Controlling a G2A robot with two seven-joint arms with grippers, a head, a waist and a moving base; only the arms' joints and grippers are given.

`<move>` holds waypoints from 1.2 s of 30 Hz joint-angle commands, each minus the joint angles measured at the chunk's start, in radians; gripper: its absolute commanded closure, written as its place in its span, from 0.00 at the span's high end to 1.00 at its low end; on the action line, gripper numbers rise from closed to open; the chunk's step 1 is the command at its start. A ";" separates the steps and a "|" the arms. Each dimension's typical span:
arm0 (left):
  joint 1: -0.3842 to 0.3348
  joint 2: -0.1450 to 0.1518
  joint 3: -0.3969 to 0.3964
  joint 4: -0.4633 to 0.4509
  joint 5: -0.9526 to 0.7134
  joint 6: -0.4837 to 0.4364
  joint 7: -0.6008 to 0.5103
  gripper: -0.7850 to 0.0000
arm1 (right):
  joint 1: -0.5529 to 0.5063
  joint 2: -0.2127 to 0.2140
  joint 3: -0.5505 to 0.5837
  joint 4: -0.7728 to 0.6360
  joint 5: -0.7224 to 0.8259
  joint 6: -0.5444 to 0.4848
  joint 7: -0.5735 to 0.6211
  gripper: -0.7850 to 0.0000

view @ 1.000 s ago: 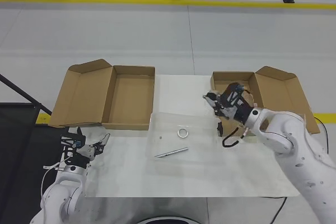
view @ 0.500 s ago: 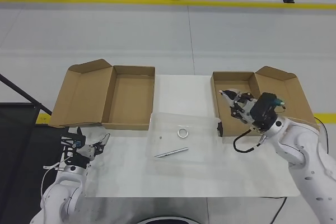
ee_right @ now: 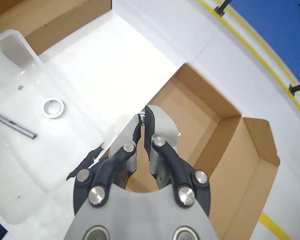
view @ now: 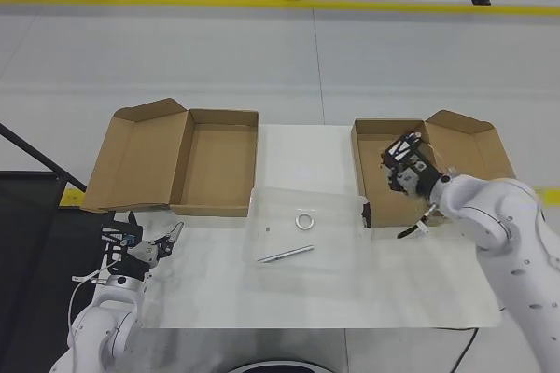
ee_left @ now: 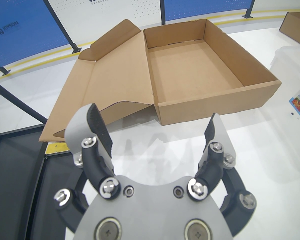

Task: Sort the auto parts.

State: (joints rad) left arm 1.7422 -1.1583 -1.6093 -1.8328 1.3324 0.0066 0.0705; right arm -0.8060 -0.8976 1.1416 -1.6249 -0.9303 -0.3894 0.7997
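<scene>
The right claw [ee_right: 143, 119] is almost closed. It pinches a tiny shiny part [ee_right: 141, 117] at its very tips, and I cannot tell what kind of part it is. Right under the claw is the right box [ee_right: 207, 101], which is open at the top. From above, the claw hangs over the inside of that box, not over its edge. So the way to go is straight down. I think the part would land in the box if the claw opened here.

Beside that box, in the middle of the tabletop [view: 308, 298], is the clear tray [ee_right: 12, 41]. A pale ring [ee_right: 53, 107] and a thin metal rod [ee_right: 13, 126] lie in it, near each other but not touching. The rod lies flat. Its long side runs nearly from one box toward the other, a bit slanted.

The left claw [ee_left: 155, 126] is wide open and holds nothing. It hangs by the left edge of the tabletop, in front of the left box [ee_left: 190, 71], apart from the tray.
</scene>
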 commanded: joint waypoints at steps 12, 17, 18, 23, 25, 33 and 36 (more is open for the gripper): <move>0.000 0.000 0.000 0.000 0.000 0.000 0.000 1.00 | 0.223 -0.071 -0.187 0.371 0.097 0.041 0.203 0.00; 0.000 0.000 0.000 0.000 0.000 0.000 0.000 1.00 | 0.259 -0.091 -0.221 0.493 0.109 0.024 0.166 0.00; 0.000 0.000 0.000 0.000 0.000 0.000 0.000 1.00 | 0.265 -0.095 -0.228 0.513 0.109 0.025 0.166 0.00; 0.000 0.000 0.000 0.000 0.000 0.000 0.000 1.00 | 0.290 -0.113 -0.253 0.600 0.117 0.037 0.142 0.00; 0.000 0.000 0.000 0.000 0.000 0.000 0.000 1.00 | 0.297 -0.119 -0.261 0.625 0.113 0.043 0.134 0.00; 0.000 0.000 0.000 0.000 0.000 0.000 0.000 1.00 | 0.325 -0.140 -0.286 0.687 0.112 0.049 0.140 0.00; 0.000 0.000 0.000 0.000 0.000 0.000 0.000 1.00 | 0.329 -0.145 -0.289 0.699 0.112 0.048 0.133 0.17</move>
State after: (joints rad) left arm 1.7422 -1.1583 -1.6093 -1.8328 1.3324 0.0066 0.0705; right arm -0.4779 -1.0409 0.8533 -0.9294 -0.8172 -0.3404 0.9344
